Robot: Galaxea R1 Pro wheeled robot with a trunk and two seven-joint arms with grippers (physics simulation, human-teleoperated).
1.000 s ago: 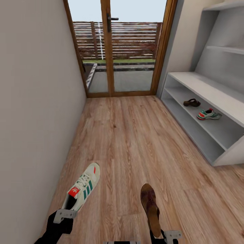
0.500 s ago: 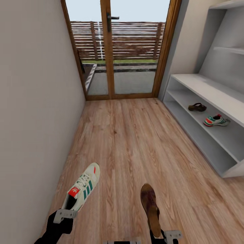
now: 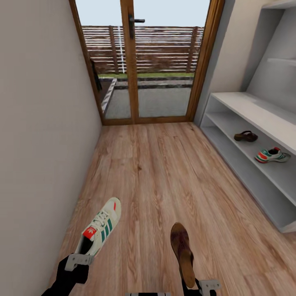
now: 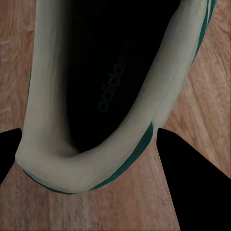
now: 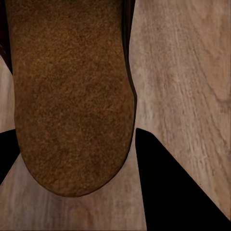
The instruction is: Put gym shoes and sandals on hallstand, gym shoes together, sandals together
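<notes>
A cream-white gym shoe with green stripes is held by its heel in my left gripper, which is shut on it above the corridor floor. The left wrist view shows the gym shoe's heel rim between the left gripper's dark fingers. My right gripper is shut on a dark brown sandal; its heel sits between the right gripper's fingers. The hallstand stands at the right. On its low shelf lie the other sandal and the other gym shoe, a short gap apart.
A plain wall runs close along my left. A wood-framed glass door closes the corridor's far end. Bare floor lies between me and the hallstand.
The whole view has shifted: the hallstand and the shoes on its shelf have slid right and down in the picture. Both held shoes keep their place in front of me.
</notes>
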